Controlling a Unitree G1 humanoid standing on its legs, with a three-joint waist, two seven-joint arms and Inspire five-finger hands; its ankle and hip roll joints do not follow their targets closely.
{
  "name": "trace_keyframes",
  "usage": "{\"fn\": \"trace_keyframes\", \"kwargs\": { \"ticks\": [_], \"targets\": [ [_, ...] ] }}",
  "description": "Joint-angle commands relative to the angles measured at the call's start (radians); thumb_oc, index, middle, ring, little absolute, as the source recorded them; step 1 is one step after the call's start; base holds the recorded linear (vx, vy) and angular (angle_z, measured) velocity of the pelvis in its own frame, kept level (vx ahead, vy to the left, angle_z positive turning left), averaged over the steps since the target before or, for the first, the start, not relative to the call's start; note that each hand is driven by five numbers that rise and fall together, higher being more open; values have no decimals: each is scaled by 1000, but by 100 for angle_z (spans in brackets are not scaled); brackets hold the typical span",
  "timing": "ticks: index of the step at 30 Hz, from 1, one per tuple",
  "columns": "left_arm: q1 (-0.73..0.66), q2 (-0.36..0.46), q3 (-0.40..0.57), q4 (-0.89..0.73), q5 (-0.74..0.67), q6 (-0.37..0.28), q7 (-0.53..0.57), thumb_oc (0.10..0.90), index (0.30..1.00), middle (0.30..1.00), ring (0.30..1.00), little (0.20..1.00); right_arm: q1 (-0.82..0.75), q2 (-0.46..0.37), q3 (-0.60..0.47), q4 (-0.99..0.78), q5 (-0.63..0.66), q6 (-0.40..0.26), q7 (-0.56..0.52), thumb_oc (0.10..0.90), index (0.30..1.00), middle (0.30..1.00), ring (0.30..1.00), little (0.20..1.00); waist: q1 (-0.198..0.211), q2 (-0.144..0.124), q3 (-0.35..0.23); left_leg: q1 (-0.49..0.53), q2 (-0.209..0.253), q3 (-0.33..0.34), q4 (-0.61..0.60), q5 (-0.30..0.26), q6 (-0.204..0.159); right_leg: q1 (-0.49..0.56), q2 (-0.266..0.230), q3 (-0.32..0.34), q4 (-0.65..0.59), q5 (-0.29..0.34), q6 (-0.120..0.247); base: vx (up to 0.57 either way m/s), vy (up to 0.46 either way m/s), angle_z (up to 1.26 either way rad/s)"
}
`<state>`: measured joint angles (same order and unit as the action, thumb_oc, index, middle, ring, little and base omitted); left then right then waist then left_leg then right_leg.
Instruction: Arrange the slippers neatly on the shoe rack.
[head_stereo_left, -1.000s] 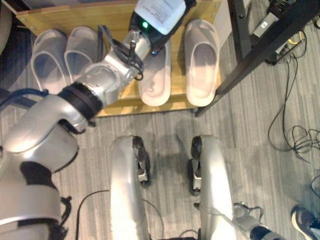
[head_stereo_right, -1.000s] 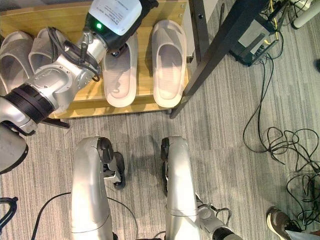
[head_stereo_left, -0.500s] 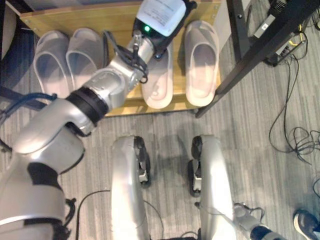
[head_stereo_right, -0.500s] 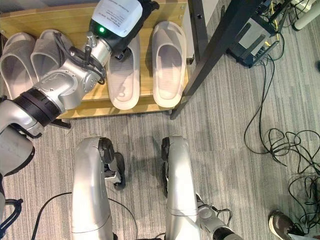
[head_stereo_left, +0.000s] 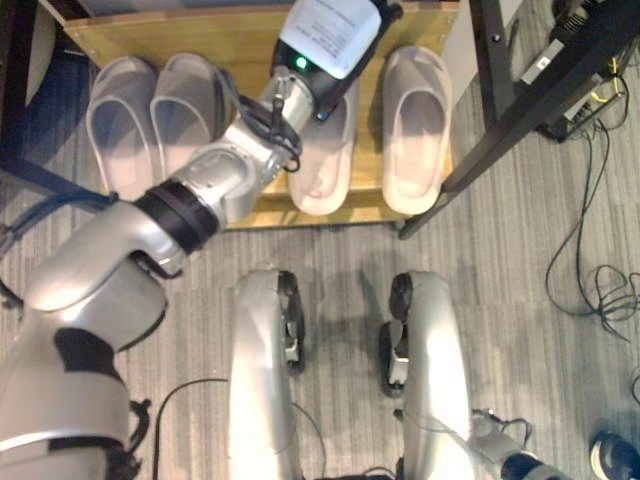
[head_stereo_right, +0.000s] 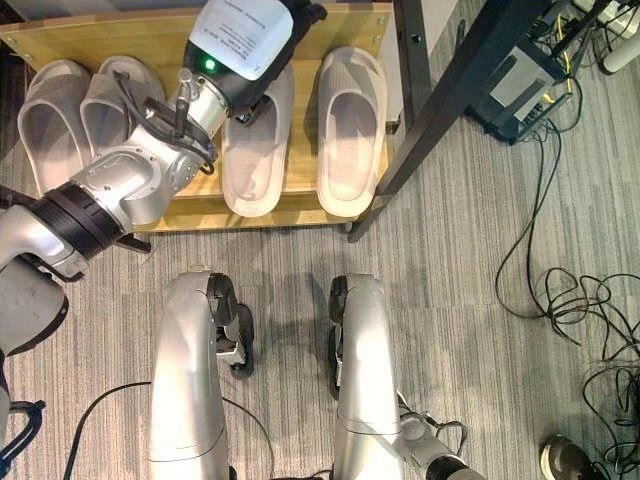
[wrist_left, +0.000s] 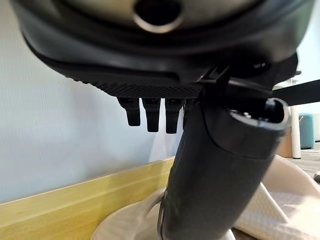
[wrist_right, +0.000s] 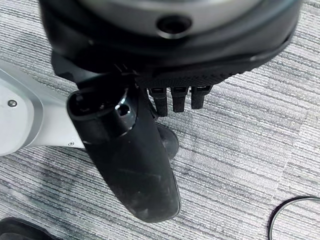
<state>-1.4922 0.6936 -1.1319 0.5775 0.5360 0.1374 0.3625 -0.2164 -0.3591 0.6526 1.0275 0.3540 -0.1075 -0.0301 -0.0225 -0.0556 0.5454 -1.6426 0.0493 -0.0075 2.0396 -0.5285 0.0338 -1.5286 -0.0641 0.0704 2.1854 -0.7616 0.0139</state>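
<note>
Left eye view: four slippers lie on the rack (head_stereo_left: 250, 205), a left pair (head_stereo_left: 160, 110), then an inner slipper (head_stereo_left: 325, 170) and an outer one (head_stereo_left: 417, 130). The left hand (head_stereo_left: 375, 12) reaches over the inner slipper's far end.

Left wrist view: its fingers (wrist_left: 152, 112) hang straight, holding nothing, thumb above that slipper (wrist_left: 270, 205).

Right wrist view: the right hand (wrist_right: 150, 165) hangs relaxed and empty over carpet (wrist_right: 250, 140).
</note>
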Motion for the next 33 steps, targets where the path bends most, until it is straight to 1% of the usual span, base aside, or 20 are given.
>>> {"fn": "trace_keyframes", "kwargs": {
  "ticks": [1,3,6,10,13,14,15,16,18,19,20,21,22,23,24,25,27,28,30,33],
  "targets": [
    [-103,89,119,-35,45,38,35,800,900,900,900,900,13,17,-9,-5,-7,-11,-11,800,900,900,900,900,10,-12,-25,73,-68,-97,7,-175,17,-41,-26,50,-109,104,-77,0,0,0],
    [-87,91,112,-38,47,38,14,800,900,900,900,900,14,20,-5,-5,-10,-9,-13,800,900,900,900,900,13,-5,-25,73,-73,-98,4,-172,18,-41,-23,48,-114,104,-77,0,0,0],
    [-77,92,115,-45,44,38,5,800,900,900,900,900,14,23,-3,-4,-14,-6,-14,800,900,900,900,900,15,-4,-25,73,-74,-98,3,-171,18,-41,-22,48,-115,106,-76,0,0,0],
    [-50,101,138,-80,-2,28,-18,800,900,900,900,900,11,28,-8,-1,-21,-1,-18,800,900,900,900,900,20,6,-25,73,-77,-98,1,-172,20,-41,-21,46,-118,107,-77,0,0,0],
    [-16,131,169,-117,-19,23,-12,800,900,900,900,900,12,29,-18,3,-36,0,-26,800,900,900,900,900,24,13,-25,73,-78,-101,1,-175,20,-41,-20,42,-122,109,-78,0,0,0],
    [19,153,201,-155,-44,8,7,800,900,900,900,900,13,32,-26,6,-40,-1,-31,800,900,900,900,900,31,15,-25,73,-82,-104,1,-175,19,-41,-18,40,-124,109,-78,0,0,0],
    [24,155,206,-159,-43,8,6,800,900,900,900,900,13,31,-25,7,-40,-2,-32,800,900,900,900,900,30,17,-25,73,-81,-105,1,-175,19,-41,-18,39,-124,110,-78,0,0,0],
    [46,166,231,-186,-54,5,20,800,900,900,900,900,13,35,-25,8,-45,-1,-35,800,900,900,900,900,32,19,-25,73,-81,-105,2,-175,18,-41,-17,38,-125,111,-78,0,0,0],
    [120,197,303,-265,-68,-6,61,800,900,900,900,900,21,42,-33,15,-52,1,-43,800,900,900,900,900,42,24,-25,73,-83,-105,0,-172,17,-41,-18,36,-132,120,-74,0,0,0],
    [126,200,309,-271,-67,-5,60,800,900,900,900,900,21,41,-32,15,-53,1,-43,800,900,900,900,900,41,25,-25,73,-83,-105,0,-172,17,-41,-17,36,-132,121,-74,0,0,0],
    [184,212,363,-330,-68,-10,80,800,900,900,900,900,26,49,-39,20,-57,5,-47,800,900,900,900,900,48,31,-25,73,-87,-107,1,-171,17,-41,-15,36,-132,121,-74,0,0,0],
    [210,214,388,-356,-68,-12,84,800,900,900,900,900,28,49,-41,21,-60,6,-46,800,900,900,900,900,50,35,-25,73,-88,-108,3,-171,17,-41,-13,36,-130,121,-73,0,0,0],
    [269,227,445,-421,-77,-24,92,800,900,900,900,900,31,52,-48,27,-68,12,-46,800,900,900,900,900,56,45,-25,73,-92,-111,7,-172,16,-41,-11,34,-126,119,-72,0,0,0],
    [303,224,471,-463,-111,-46,94,800,900,900,900,900,31,54,-52,28,-74,16,-45,800,900,900,900,900,58,48,-25,73,-94,-112,7,-171,16,-41,-11,32,-125,116,-73,0,0,0],
    [371,221,521,-524,-186,-90,85,800,900,900,900,900,35,57,-52,28,-91,20,-45,800,900,900,900,900,58,57,-25,73,-94,-113,8,-173,15,-41,-10,32,-125,114,-74,32,29,-1],
    [427,217,562,-568,-296,-154,102,800,900,900,900,900,37,66,-57,38,-105,24,-43,800,900,900,900,900,59,63,-25,73,-94,-114,12,-175,11,-41,-8,33,-123,113,-75,0,0,0],
    [432,220,567,-570,-299,-156,101,800,900,900,900,900,37,65,-55,38,-106,24,-43,800,900,900,900,900,57,64,-25,73,-93,-114,13,-176,11,-41,-8,33,-123,113,-75,0,0,0],
    [454,221,585,-591,-367,-186,99,800,900,900,900,900,35,62,-58,41,-115,29,-42,800,900,900,900,900,57,68,-25,73,-92,-114,14,-176,9,-41,-9,33,-121,111,-75,0,0,0],
    [482,227,605,-612,-435,-213,88,800,900,900,900,900,38,66,-64,45,-123,32,-42,800,900,900,900,900,58,71,-25,73,-92,-115,13,-176,7,-41,-9,36,-120,109,-78,0,0,0],
    [505,235,619,-600,-482,-216,93,800,900,900,900,900,48,61,-72,48,-133,36,-43,800,900,900,900,900,54,76,-25,73,-93,-118,12,-176,3,-41,-10,37,-116,102,-79,0,0,0]
  ]
}}
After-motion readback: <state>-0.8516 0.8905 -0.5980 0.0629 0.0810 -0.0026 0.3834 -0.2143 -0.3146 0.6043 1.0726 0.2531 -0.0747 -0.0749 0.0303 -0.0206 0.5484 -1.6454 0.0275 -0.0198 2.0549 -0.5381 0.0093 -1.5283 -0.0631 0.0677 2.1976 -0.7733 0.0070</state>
